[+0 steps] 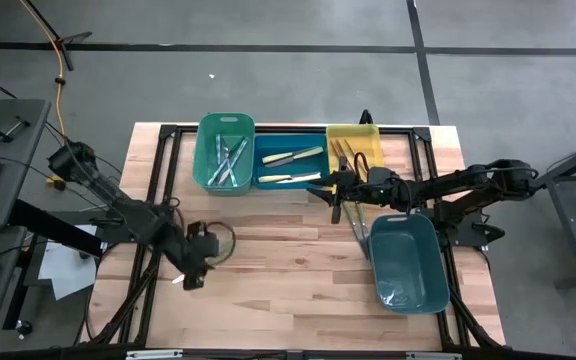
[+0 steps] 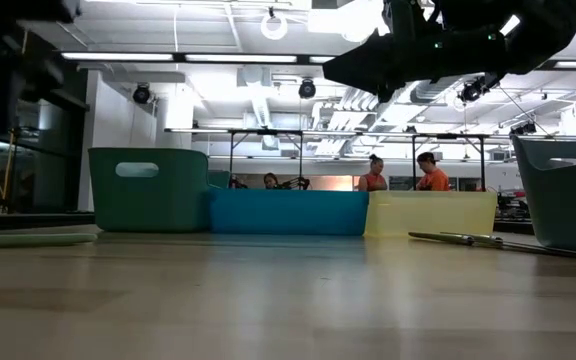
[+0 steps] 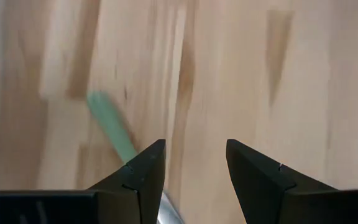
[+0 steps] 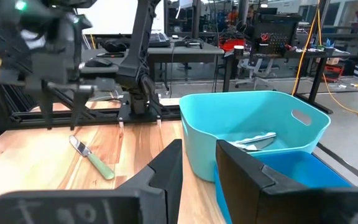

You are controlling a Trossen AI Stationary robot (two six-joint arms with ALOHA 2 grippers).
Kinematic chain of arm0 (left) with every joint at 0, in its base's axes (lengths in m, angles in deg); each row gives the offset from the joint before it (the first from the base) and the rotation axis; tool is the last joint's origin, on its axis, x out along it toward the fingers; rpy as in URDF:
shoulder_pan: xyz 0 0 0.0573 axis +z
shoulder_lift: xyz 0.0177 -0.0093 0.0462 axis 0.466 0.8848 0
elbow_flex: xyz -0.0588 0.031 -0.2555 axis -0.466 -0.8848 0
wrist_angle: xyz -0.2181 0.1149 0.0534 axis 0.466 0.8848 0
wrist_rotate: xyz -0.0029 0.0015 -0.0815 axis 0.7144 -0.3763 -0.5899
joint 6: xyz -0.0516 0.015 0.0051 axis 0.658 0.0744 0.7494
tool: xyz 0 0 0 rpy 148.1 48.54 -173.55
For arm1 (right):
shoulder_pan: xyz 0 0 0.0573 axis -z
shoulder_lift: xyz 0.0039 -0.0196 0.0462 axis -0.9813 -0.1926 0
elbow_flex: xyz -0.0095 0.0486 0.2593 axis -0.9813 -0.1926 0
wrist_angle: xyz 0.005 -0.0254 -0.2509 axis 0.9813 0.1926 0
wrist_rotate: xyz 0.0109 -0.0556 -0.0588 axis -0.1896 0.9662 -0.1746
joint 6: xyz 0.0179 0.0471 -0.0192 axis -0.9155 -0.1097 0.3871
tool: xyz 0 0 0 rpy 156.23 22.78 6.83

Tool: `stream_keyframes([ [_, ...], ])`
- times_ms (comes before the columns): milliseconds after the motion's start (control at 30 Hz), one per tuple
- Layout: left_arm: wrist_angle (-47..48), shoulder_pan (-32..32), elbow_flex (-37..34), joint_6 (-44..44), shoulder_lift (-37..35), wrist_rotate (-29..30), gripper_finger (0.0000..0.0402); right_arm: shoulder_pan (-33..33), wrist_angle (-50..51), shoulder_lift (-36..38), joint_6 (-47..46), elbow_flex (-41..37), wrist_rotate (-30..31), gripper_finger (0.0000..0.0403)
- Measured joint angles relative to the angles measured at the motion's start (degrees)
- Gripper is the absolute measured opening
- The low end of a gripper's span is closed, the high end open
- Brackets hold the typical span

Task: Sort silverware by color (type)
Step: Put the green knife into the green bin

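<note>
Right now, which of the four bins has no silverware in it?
The dark teal bin near the right claw, apart from the others. The green bin, blue bin and yellow bin each hold utensils.

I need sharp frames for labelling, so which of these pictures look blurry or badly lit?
Left wrist view: table and green-handled knife smeared; low view: arm overhead dark against bright ceiling lights; high view: evenly lit.

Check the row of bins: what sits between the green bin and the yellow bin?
The blue bin, with pale-handled utensils inside, sits between the green bin and yellow bin; the high view shows it.
</note>
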Motion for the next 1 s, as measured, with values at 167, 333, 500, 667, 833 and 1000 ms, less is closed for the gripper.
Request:
stream_keyframes([
  [167, 3.35, -1.82, 0.44, 12.43, 7.33, 0.42, 0.0161, 0.0, 0.03, 0.0, 0.0, 0.0, 0.02, 0.0094],
  [333, 5.9, -1.77, 0.44, 21.0, 12.16, 1.04, 0.0161, -0.01, -0.1, 0.0, 0.0, 0.0, 0.0, 0.0094],
  [500, 6.32, -0.98, 0.46, 24.67, 15.43, -0.3, 0.0161, -0.02, -0.1, 0.0, 0.04, 0.0, 0.0, 0.0094],
  [667, 7.18, 0.8, 0.48, 23.66, 17.31, -2.37, 0.0161, 0.0, -0.14, 0.0, 0.04, 0.0, 0.0, 0.0094],
  [833, 7.26, 3.16, 0.48, 21.25, 18.02, -2.73, 0.0161, 0.0, -0.14, 0.0, 0.01, 0.0, 0.0, 0.0094],
  [1000, 6.87, 5.07, -0.49, 20.67, 17.99, -6.11, 0.0161, -0.01, -0.14, 0.0, 0.0, 0.0, 0.01, 0.0094],
])
